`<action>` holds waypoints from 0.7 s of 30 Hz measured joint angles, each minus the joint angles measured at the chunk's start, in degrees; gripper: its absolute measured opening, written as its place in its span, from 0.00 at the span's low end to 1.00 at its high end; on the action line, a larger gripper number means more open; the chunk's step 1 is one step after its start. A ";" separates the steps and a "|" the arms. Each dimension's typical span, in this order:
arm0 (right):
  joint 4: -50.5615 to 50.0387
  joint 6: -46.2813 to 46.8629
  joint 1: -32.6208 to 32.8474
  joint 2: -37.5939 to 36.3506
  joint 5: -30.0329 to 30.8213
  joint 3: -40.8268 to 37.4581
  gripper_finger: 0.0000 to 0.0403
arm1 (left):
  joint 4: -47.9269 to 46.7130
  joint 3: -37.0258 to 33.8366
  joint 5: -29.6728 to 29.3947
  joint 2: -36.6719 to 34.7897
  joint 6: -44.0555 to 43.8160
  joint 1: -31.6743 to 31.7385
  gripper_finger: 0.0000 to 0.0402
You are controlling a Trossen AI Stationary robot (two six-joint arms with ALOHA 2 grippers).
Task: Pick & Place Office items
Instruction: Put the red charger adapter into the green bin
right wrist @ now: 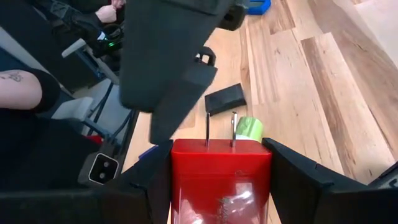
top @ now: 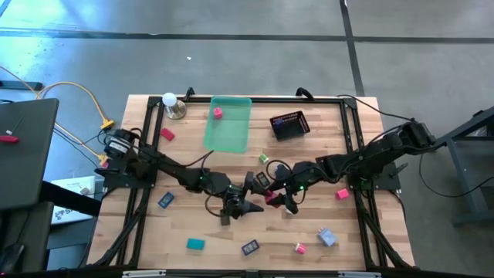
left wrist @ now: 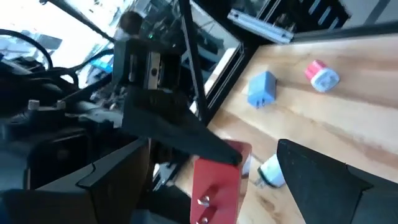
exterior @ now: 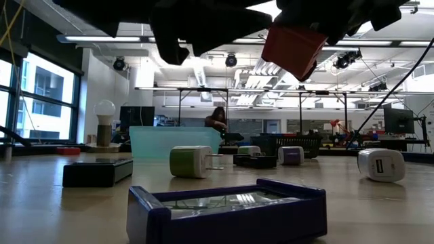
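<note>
A red block with two metal prongs (right wrist: 221,177) hangs above the table's middle, with my right gripper (right wrist: 221,186) shut on it. It also shows in the high view (top: 272,199) and the low view (exterior: 293,47). My left gripper (top: 247,203) stands open and level just left of the block, at its prong end. One of my right gripper's fingers (left wrist: 186,137) lies across the block's top edge in the left wrist view. The other office items lie scattered on the wooden table (top: 193,177). My right gripper pinches the red block by its two side faces (right wrist: 179,180) between its fingers. It comes from the table's right, slanting a little downward. The prongs (right wrist: 219,127) point away from the gripper, and the block is lifted clear of the table. Whether my left gripper's finger touches the block, I cannot tell.
A translucent green tray (top: 230,131) holds a pink piece (top: 218,113), and a black mesh basket (top: 290,124) sits to its right. Loose pieces include teal (top: 195,244), lavender (top: 326,236), pink (top: 341,194) and green-and-white (top: 263,157). A bulb lamp (top: 170,100) stands at the far left.
</note>
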 joint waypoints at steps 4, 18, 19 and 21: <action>0.02 -0.22 -0.20 0.00 0.21 0.00 0.49 | -4.00 1.33 3.21 0.01 -1.78 1.78 0.86; -0.45 -0.47 -0.71 0.00 0.01 0.00 0.49 | -5.26 4.82 4.91 3.65 -0.64 3.09 0.68; -0.42 -0.46 -0.71 0.00 0.00 0.00 0.49 | -5.29 4.87 4.88 3.65 -0.64 3.07 0.64; -0.42 -0.48 -0.68 0.00 -0.05 -0.02 0.49 | -5.57 5.03 4.90 3.65 -1.39 3.25 0.57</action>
